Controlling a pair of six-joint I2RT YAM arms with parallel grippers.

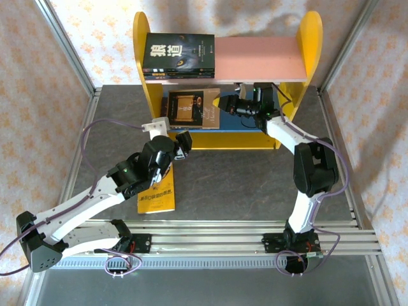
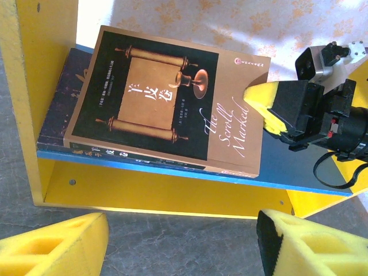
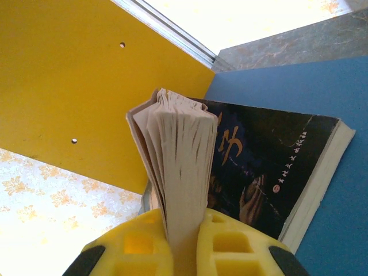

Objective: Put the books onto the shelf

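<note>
Gripping the brown book (image 1: pixel 186 108) at its right end, the right hand (image 1: pixel 224 105) is clamped on it, with the page edge pinched between the yellow fingers (image 3: pixel 138 247). The brown book is on the shelf (image 1: pixel 310 44), on the left half of the lower blue board (image 2: pixel 305 172). It sits cover up on top of a dark book (image 2: pixel 57 115) and is skewed, with its near corner at or just past the board's near edge. Can't tell if it lies fully flat or is lifted a bit at the held end. The dark book lies flat, close to the left yellow side panel (image 3: pixel 69 75).

On the pink board (image 1: pixel 261 57) above, a stack of black books (image 1: pixel 178 54) lies flat at the left end.

The left hand (image 1: pixel 182 143) is spread fairly wide and holds nothing. It hovers over the table (image 1: pixel 242 185) just near of the shelf's left half, pointing at the lower board. The yellow book (image 1: pixel 157 199) lies flat on the table under the left arm, partly hidden by it, near of the shelf and apart from it.
</note>
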